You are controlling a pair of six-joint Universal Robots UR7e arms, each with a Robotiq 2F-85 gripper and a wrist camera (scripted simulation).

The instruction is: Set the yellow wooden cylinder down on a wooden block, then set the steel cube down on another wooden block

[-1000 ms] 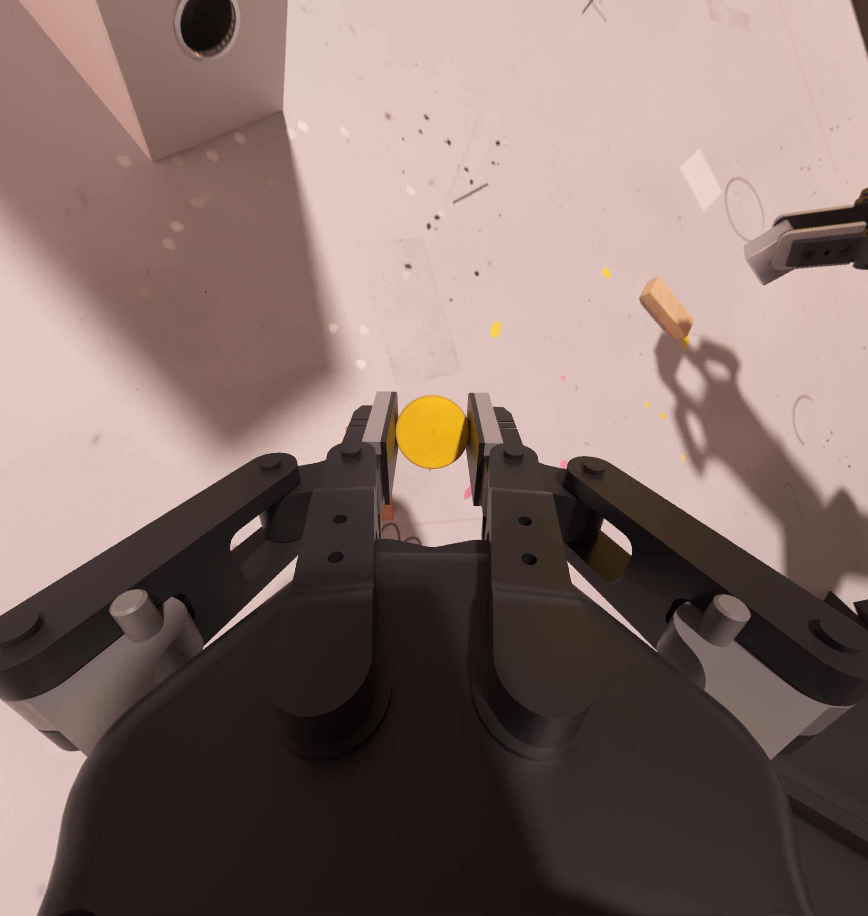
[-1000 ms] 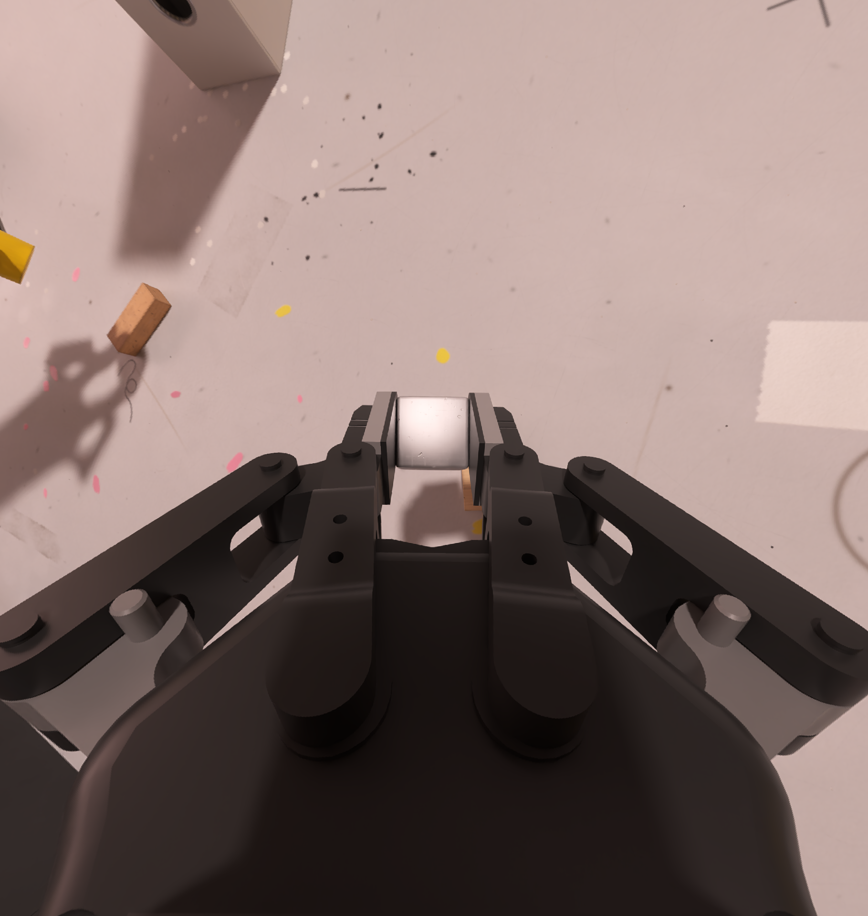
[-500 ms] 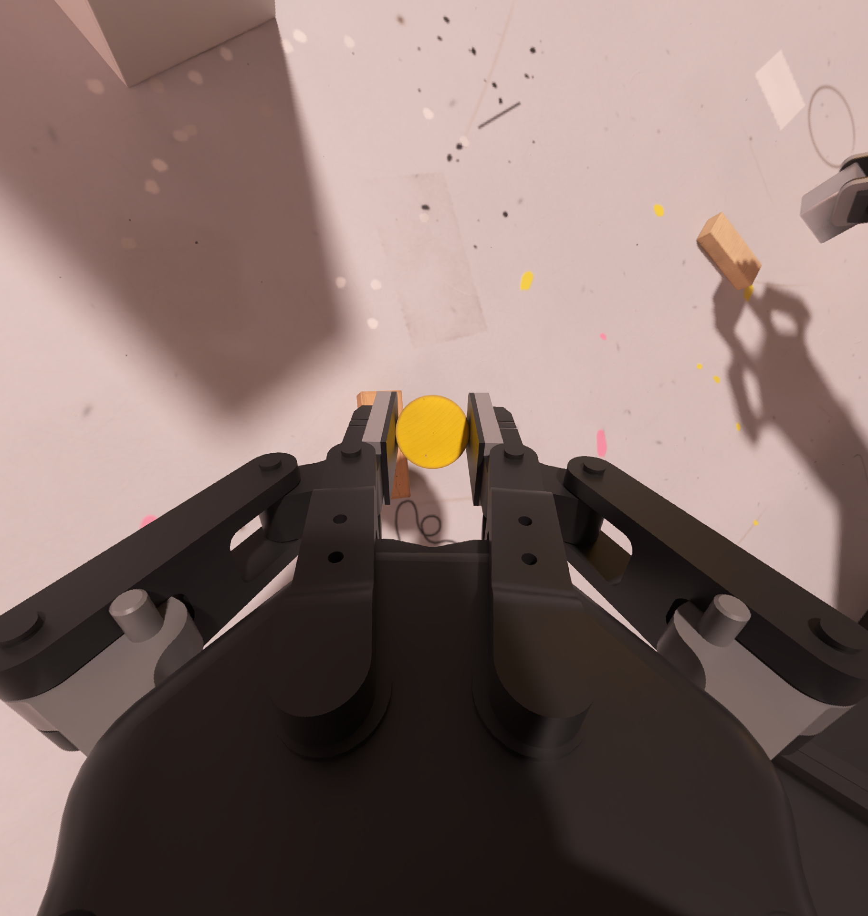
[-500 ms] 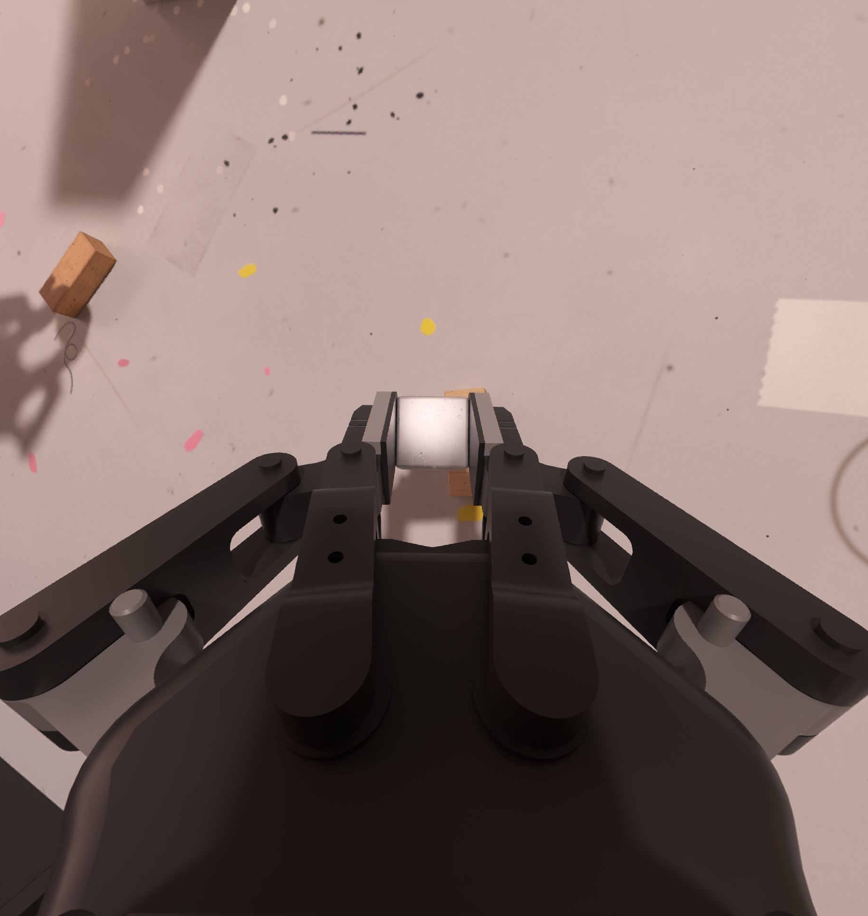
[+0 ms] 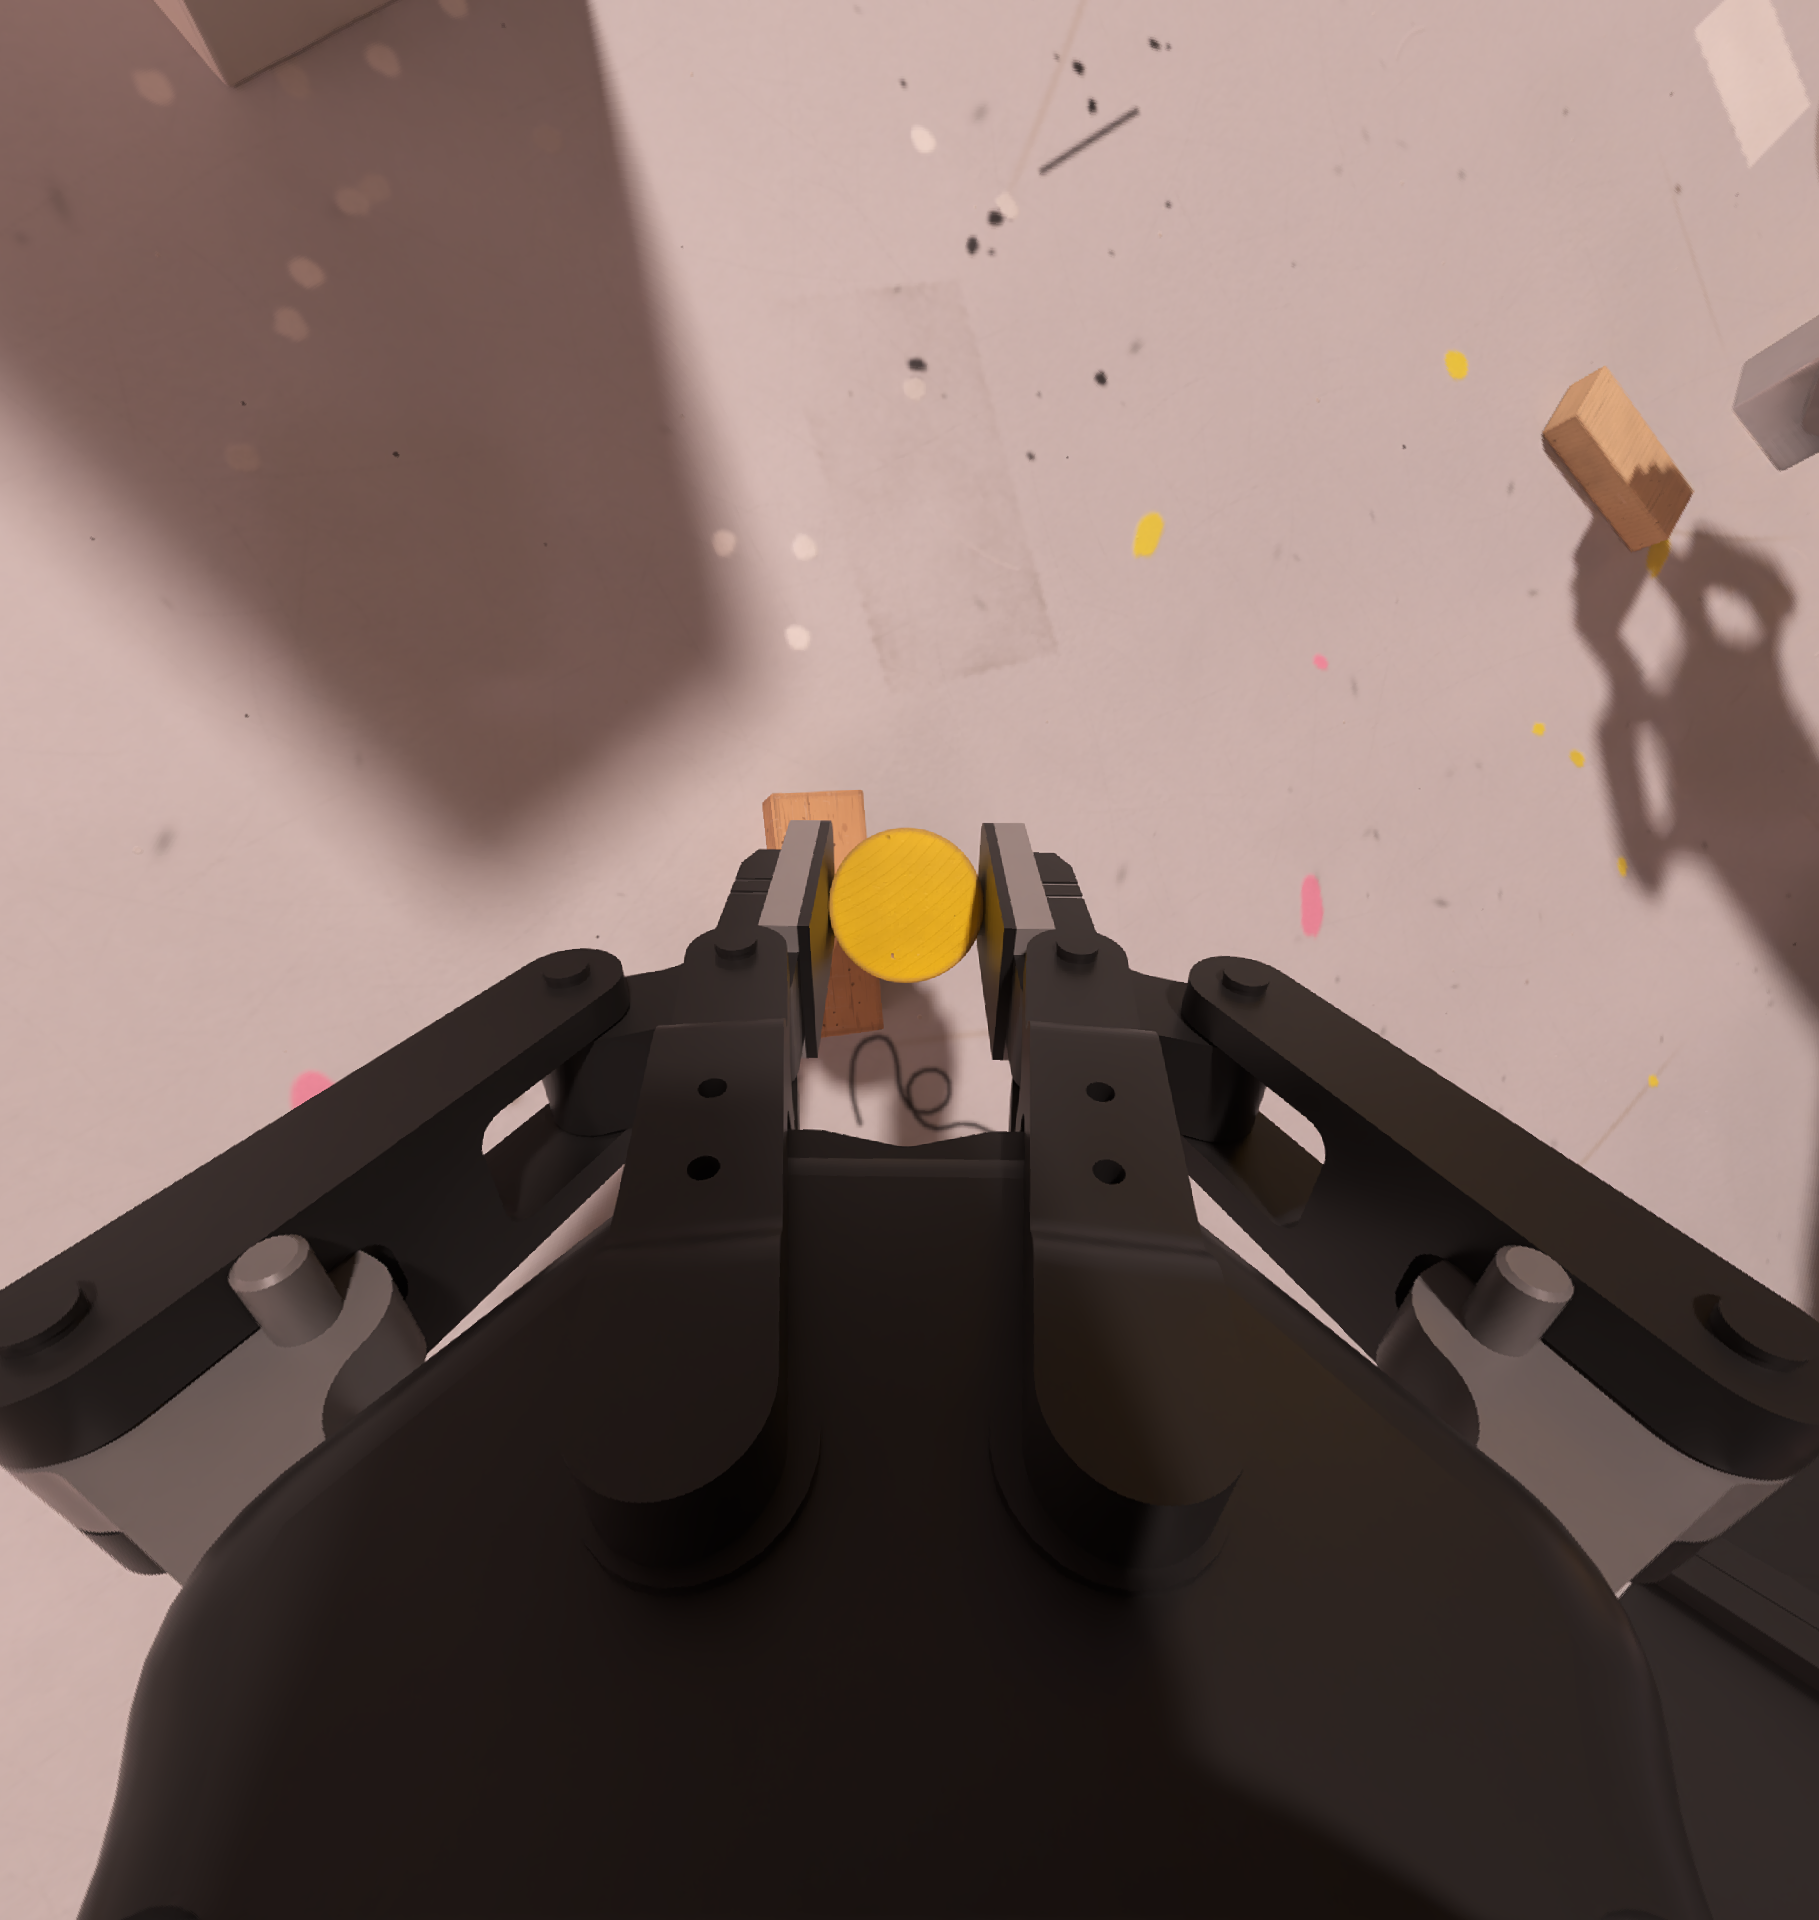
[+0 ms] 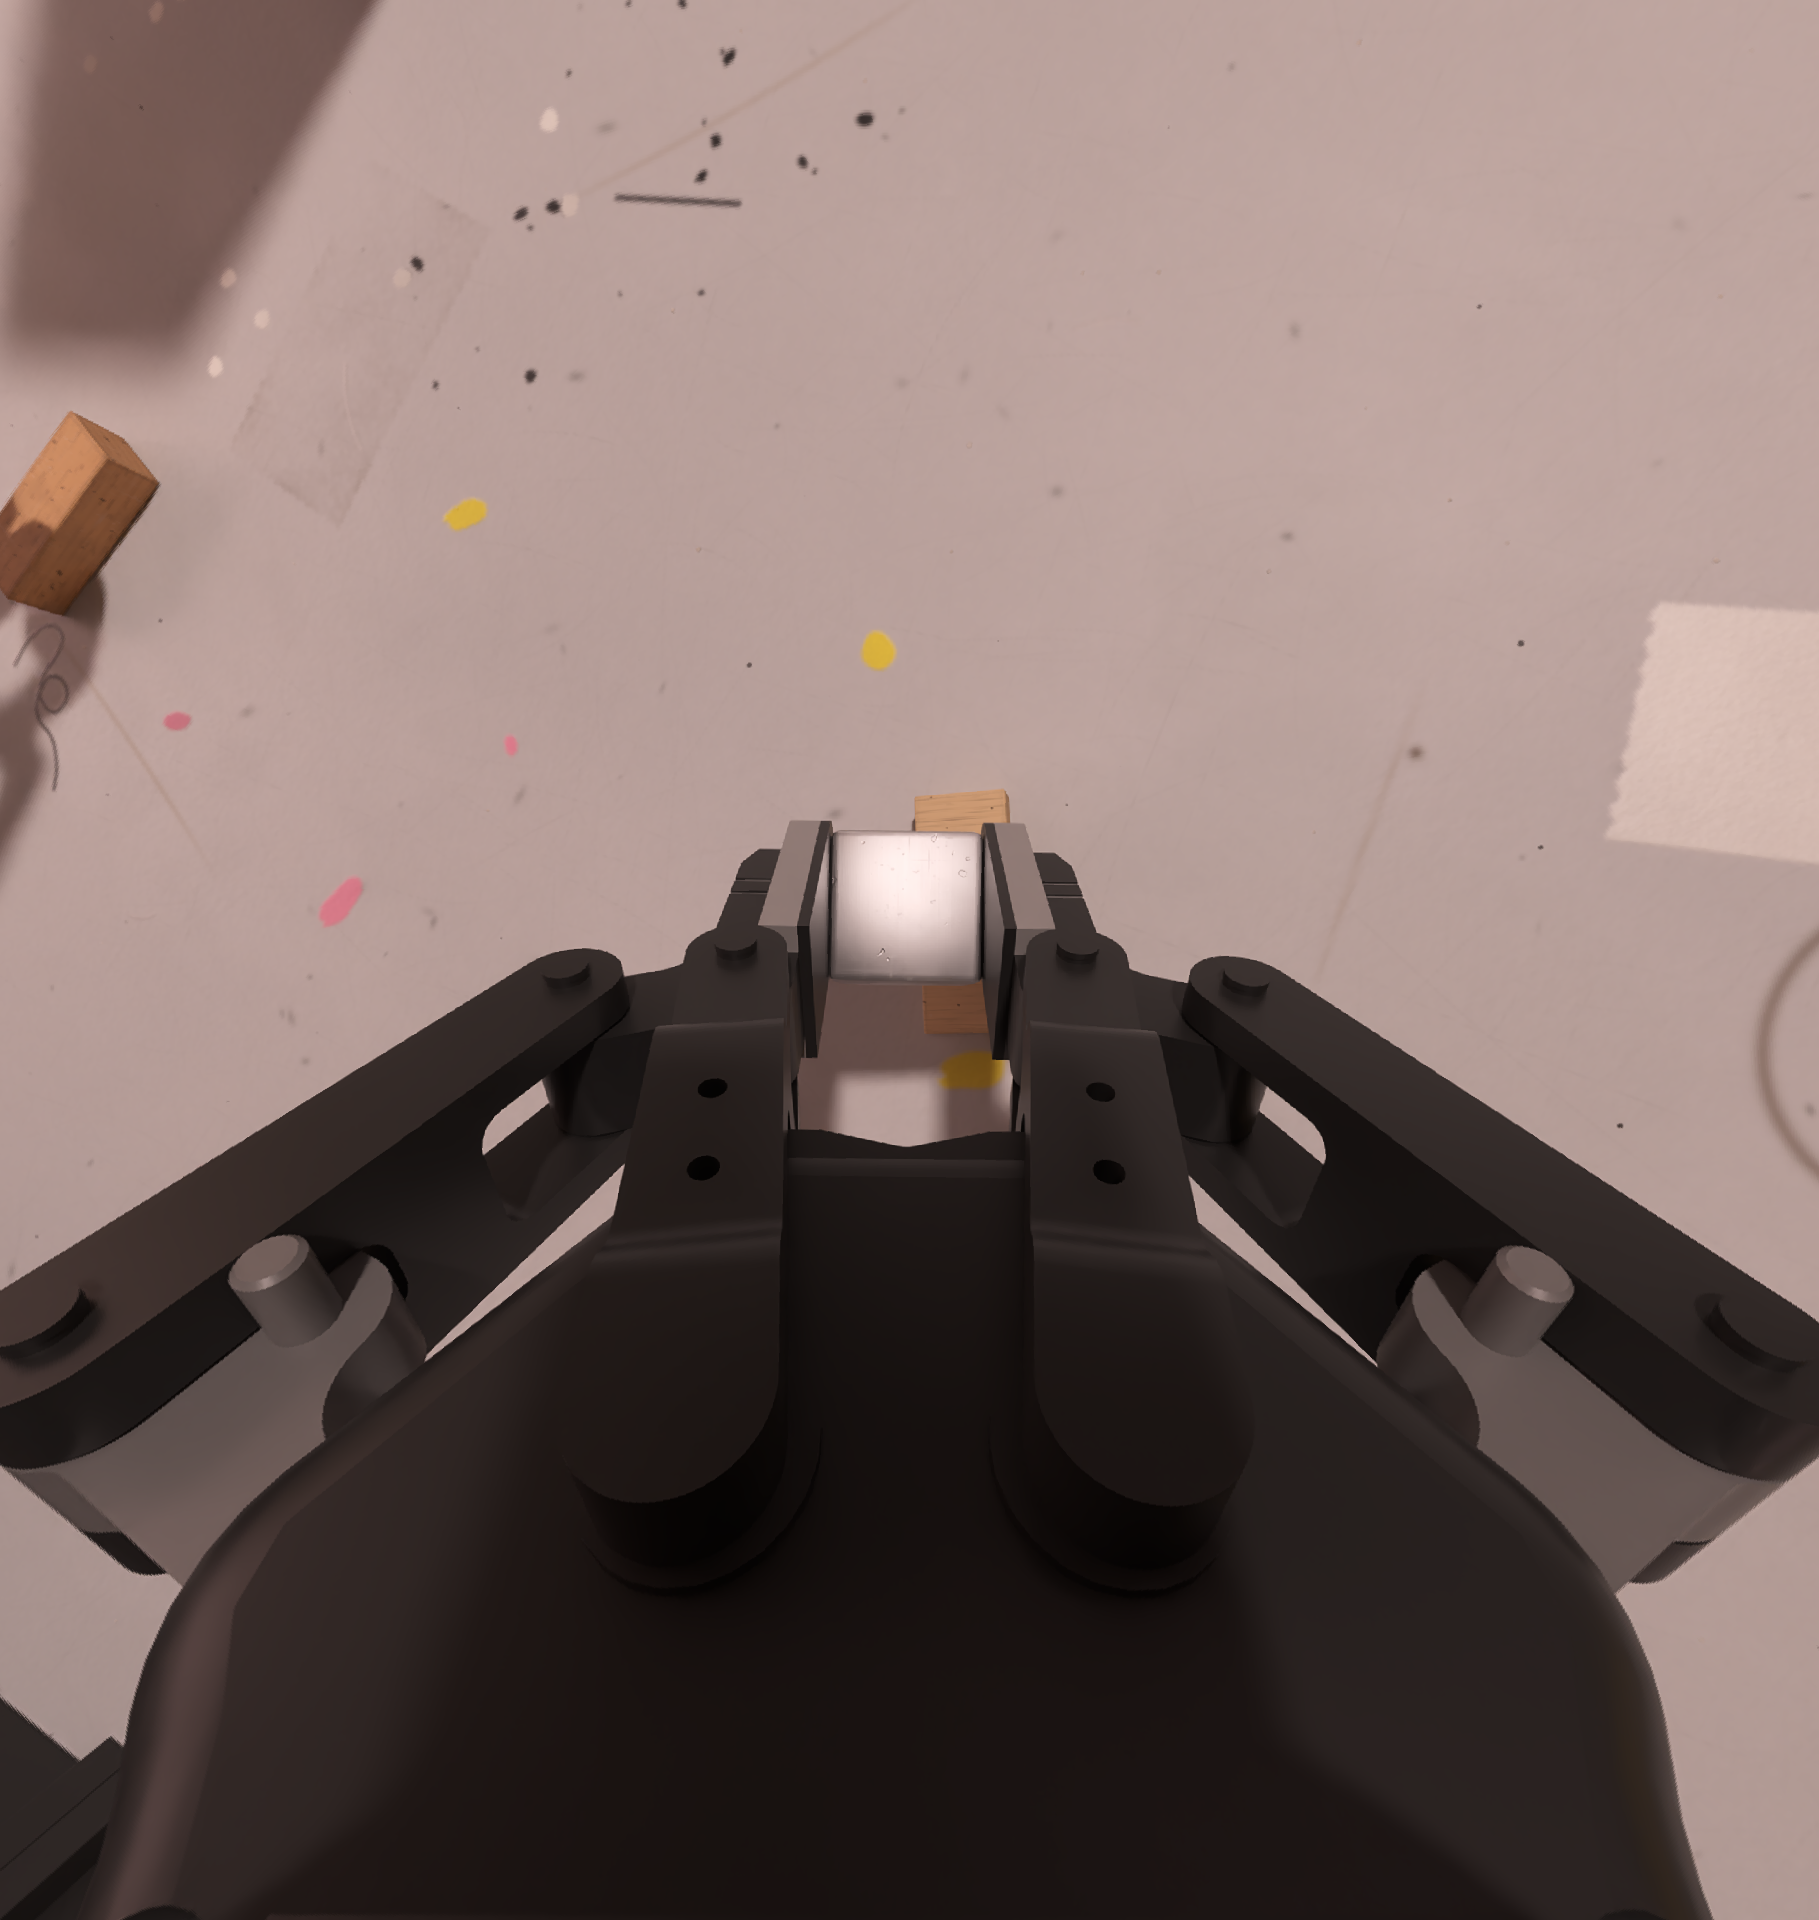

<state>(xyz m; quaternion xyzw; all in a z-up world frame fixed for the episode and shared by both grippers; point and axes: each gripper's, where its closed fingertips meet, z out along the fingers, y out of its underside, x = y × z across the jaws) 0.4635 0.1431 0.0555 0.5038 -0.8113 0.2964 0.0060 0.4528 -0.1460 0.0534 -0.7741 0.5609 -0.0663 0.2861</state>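
My left gripper (image 5: 903, 906) is shut on the yellow wooden cylinder (image 5: 903, 904) and holds it above the table. A wooden block (image 5: 840, 831) lies just below it, a little to the left, partly hidden by my left finger. My right gripper (image 6: 905, 906) is shut on the steel cube (image 6: 905, 904). A second wooden block (image 6: 962, 812) lies below the cube, a little to the right, mostly hidden. Each block also shows far off in the other view: one at the upper right of the left wrist view (image 5: 1617, 457), one at the left of the right wrist view (image 6: 65, 511).
The pale table (image 5: 1196, 675) is speckled with paint spots. A pale box corner (image 5: 261, 31) stands at the top left and casts a large shadow. The tip of the right gripper (image 5: 1804, 416) shows at the right edge. A white paper patch (image 6: 1757, 748) lies at the right.
Both grippers have moved down toward the table with their loads. A wooden block has come into sight under each gripper. The far blocks have shifted toward the frame edges.
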